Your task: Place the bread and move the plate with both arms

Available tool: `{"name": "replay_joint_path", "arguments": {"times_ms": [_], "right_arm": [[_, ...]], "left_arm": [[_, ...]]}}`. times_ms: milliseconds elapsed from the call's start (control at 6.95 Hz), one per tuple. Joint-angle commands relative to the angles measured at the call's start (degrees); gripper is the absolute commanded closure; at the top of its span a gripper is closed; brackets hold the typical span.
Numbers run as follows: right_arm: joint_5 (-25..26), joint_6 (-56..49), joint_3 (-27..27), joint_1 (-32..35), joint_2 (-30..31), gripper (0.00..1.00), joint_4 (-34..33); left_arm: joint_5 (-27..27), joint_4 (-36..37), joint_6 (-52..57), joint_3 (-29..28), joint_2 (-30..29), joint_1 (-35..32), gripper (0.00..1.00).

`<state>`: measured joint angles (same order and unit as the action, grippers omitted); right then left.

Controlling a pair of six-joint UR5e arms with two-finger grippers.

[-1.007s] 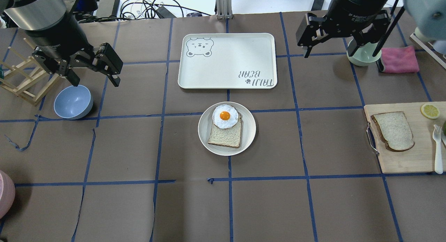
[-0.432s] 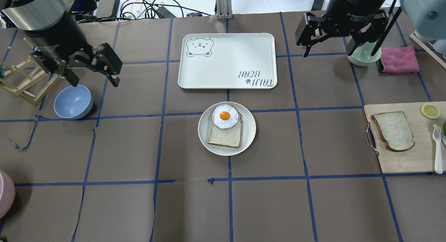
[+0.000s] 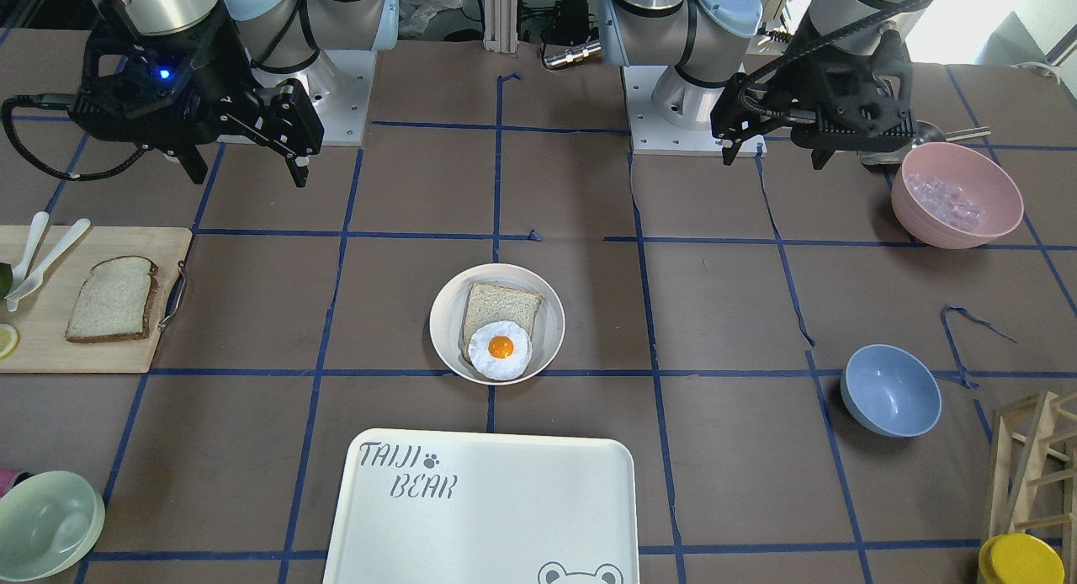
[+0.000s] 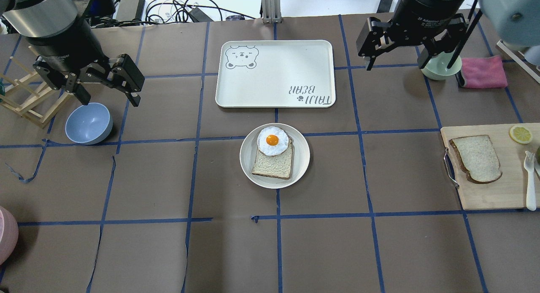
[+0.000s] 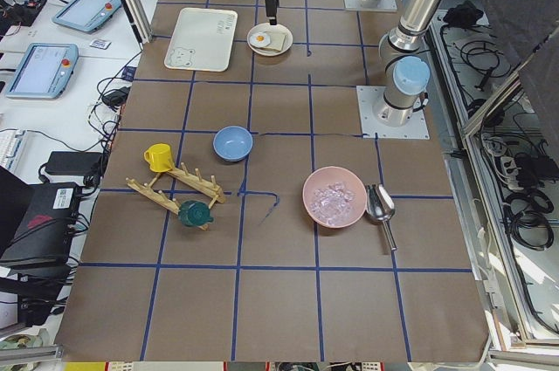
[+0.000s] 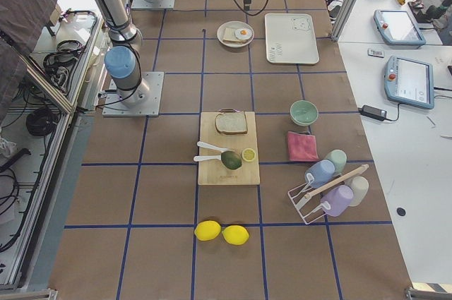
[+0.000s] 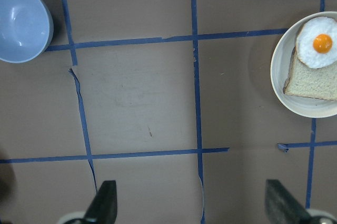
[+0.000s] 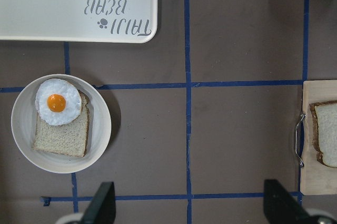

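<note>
The bread (image 4: pixel 476 158), a large dark-crusted slice, lies on a wooden cutting board (image 4: pixel 493 191) at the right; it also shows in the front view (image 3: pixel 109 299) and at the right wrist view's edge (image 8: pixel 327 134). The cream plate (image 4: pixel 247 158) sits mid-table and holds a smaller pale slice with a fried egg on it; it also shows in the front view (image 3: pixel 442 323). My left gripper (image 4: pixel 110 99) hovers open and empty above bare table, left of the plate. My right gripper (image 4: pixel 394 65) hovers open and empty above bare table, between the plate and the board.
The "TAIJI BEAR" tray (image 4: pixel 275 73) lies just beyond the plate. A blue bowl (image 4: pixel 88 123) and wooden rack (image 4: pixel 25 99) stand at the left. A green bowl (image 4: pixel 438 67) and pink cloth (image 4: pixel 483 72) lie beyond the right arm. A pink bowl (image 3: pixel 957 195) sits near the left base.
Both grippers have barely moved. Both stay open. Bread and plate have not moved.
</note>
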<state>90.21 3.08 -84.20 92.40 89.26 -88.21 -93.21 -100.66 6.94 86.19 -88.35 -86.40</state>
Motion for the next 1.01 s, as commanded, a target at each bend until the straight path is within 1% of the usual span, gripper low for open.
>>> {"name": "replay_joint_path", "arguments": {"times_ms": [0,288,863], "right_arm": [[0.67,0.08,-0.52,0.06,0.04,0.00,0.41],[-0.20,-0.09,-0.70,0.15,-0.05,0.00,-0.20],[-0.21,0.00,-1.06,0.06,-0.40,0.00,-0.46]], "left_arm": [[-0.48,0.02,0.01,-0.06,0.02,0.00,0.00],[-0.48,0.11,0.01,-0.06,-0.15,0.00,0.00],[-0.48,-0.07,0.01,0.03,-0.07,0.00,0.00]]}}
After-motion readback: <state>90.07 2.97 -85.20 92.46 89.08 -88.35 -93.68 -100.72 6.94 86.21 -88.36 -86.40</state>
